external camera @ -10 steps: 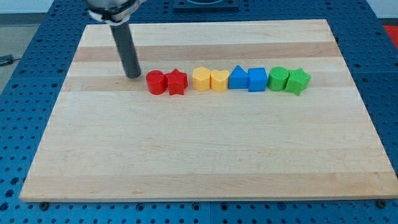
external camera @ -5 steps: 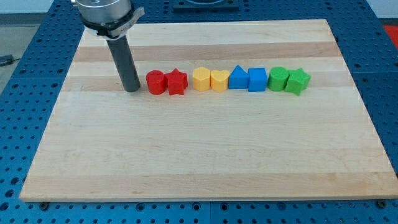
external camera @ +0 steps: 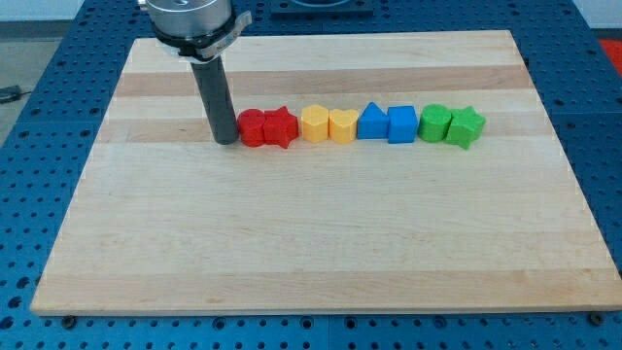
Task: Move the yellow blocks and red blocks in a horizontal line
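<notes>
A single row of eight blocks is seen across the wooden board [external camera: 321,243], nearer the top edge than the bottom edge. From the view's left: red cylinder [external camera: 253,128], red star [external camera: 281,127], yellow hexagon-like block [external camera: 314,124], yellow heart [external camera: 343,126], blue triangle-topped block [external camera: 372,122], blue cube [external camera: 402,124], green block of unclear shape [external camera: 434,122], green star [external camera: 466,126]. The two red blocks are touching; a small gap is noted between red star and yellow hexagon-like block. No claw is fitted; only a rod is present, nothing held. My tip [external camera: 226,142] is placed against the left side of the red cylinder, toward the board's left edge.
</notes>
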